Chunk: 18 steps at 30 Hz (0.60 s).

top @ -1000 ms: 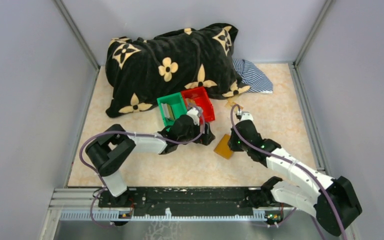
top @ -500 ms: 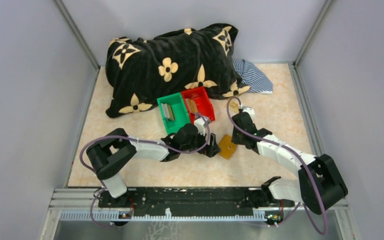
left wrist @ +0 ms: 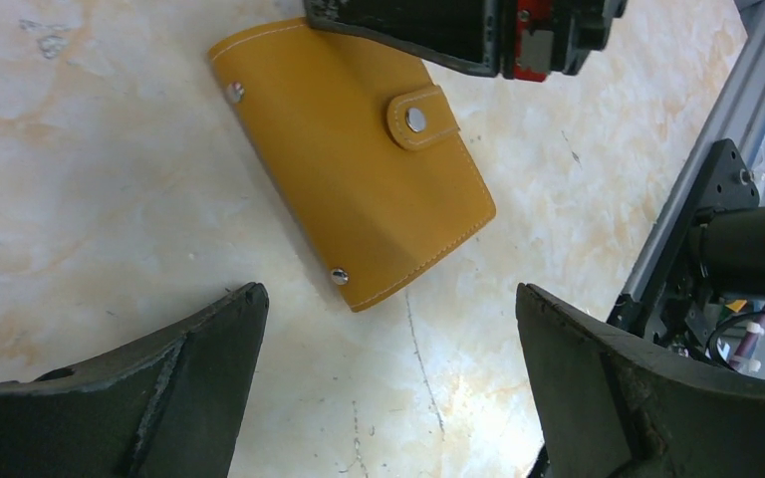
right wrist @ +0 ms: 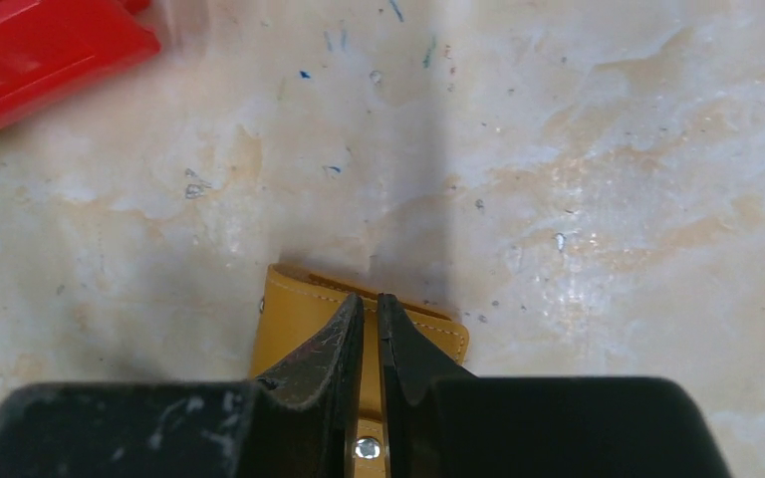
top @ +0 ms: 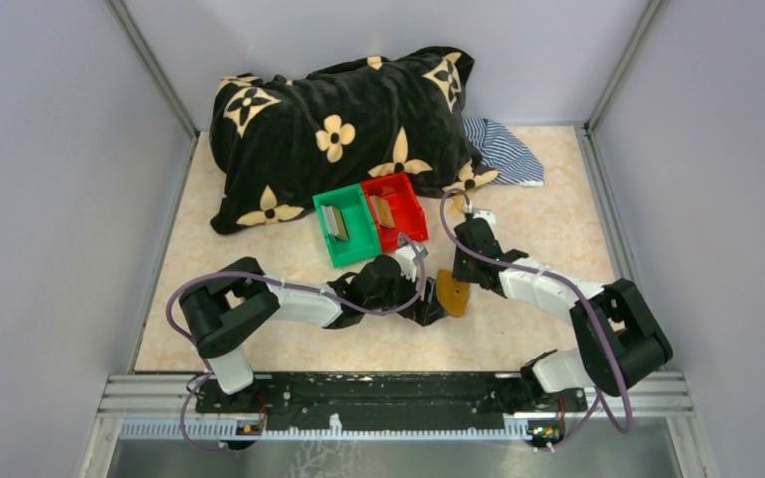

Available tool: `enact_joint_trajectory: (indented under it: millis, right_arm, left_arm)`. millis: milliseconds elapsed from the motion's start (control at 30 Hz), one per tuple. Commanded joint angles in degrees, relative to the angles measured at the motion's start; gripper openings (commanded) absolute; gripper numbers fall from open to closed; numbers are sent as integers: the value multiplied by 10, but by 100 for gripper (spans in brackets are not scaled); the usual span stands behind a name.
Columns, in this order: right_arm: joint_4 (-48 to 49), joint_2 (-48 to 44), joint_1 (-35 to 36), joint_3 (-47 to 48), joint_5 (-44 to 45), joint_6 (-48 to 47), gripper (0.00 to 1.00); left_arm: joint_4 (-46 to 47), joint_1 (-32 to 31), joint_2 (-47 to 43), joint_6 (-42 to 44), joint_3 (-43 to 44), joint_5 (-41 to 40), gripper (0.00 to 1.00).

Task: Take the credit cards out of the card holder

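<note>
Card holder (left wrist: 349,169): snapped shut, opening step pending. Our left fingers (left wrist: 209,358) wide, right fingers (right wrist: 344,344) narrow at its edge. Next, we judge: unsnap strap (left wrist: 421,117).

walls (top: 50,149): plain pale grey | tabletop (top: 568,199): beige marbled | corner posts (top: 156,65): grey metal | front rail (top: 129,393): silver metal

1. Bare surface (top: 478,339) lies open in front of the card holder (left wrist: 354,189).
2. Green bin (top: 344,225) and red bin (top: 395,207) stand near, far-left of it.
3. Right pincer (right wrist: 370,299) covers its far edge; left pincer (left wrist: 388,299) crowds its left side.
</note>
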Motion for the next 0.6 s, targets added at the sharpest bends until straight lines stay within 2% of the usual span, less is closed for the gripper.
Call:
enact_joint_trajectory:
  millis: [0,267,433,567]
  right_arm:
    - [22,2,11,11,-42,1,12]
    - [0,-43,25,16,-14,7,12]
    - [-40,-110,25,36,9,-16,38]
    - [-78,-146,25,47,25,-38,42]
  left_arm:
    - [2,-13,-3,-6,4,10,100]
    - [-19,-15,-22,0,-8,-30,100]
    - [-25,-9,-43,-11,-8,-50,100]
    - [-23,14,-24,-44,-1,-47,100]
